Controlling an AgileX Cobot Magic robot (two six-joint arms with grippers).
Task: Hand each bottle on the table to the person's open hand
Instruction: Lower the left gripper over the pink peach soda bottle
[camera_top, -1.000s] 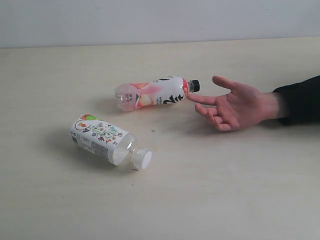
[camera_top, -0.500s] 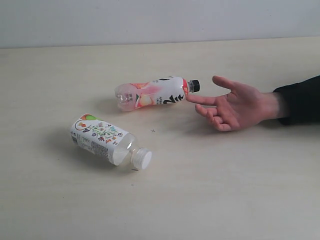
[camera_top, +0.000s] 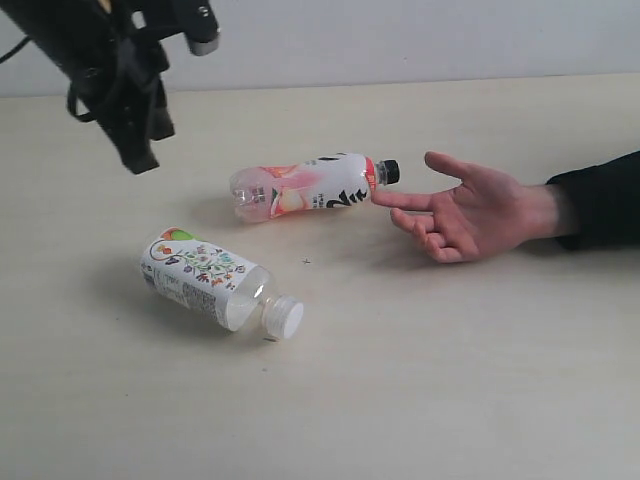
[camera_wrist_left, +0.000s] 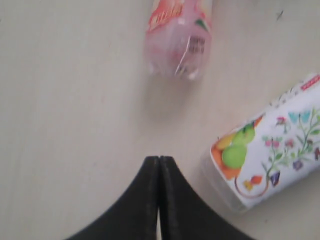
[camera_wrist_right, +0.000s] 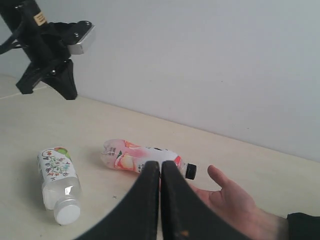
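Observation:
A pink-white bottle (camera_top: 305, 187) with a black cap lies on its side on the table (camera_top: 450, 390), its cap touching the fingertips of the person's open hand (camera_top: 470, 212). The squat floral bottle (camera_top: 205, 278), white-capped, lies nearer the front left. My left gripper (camera_top: 138, 158) hangs shut above the table's far left, apart from both bottles. In its wrist view the shut tips (camera_wrist_left: 159, 159) sit between the pink bottle's base (camera_wrist_left: 177, 45) and the floral bottle (camera_wrist_left: 270, 150). My right gripper (camera_wrist_right: 161, 164) is shut and empty, held high and pointing nearly level, with the pink bottle (camera_wrist_right: 132, 154) and hand (camera_wrist_right: 232, 200) out ahead of it. No other bottles show.
A pale wall (camera_top: 400, 35) runs behind the table's far edge. The person's black sleeve (camera_top: 600, 200) lies at the right edge. The left arm (camera_wrist_right: 47, 47) shows in the right wrist view, above the floral bottle (camera_wrist_right: 57, 175).
The left arm has come into the exterior view at the upper left, gripper shut. Both bottles and the hand have stayed where they were.

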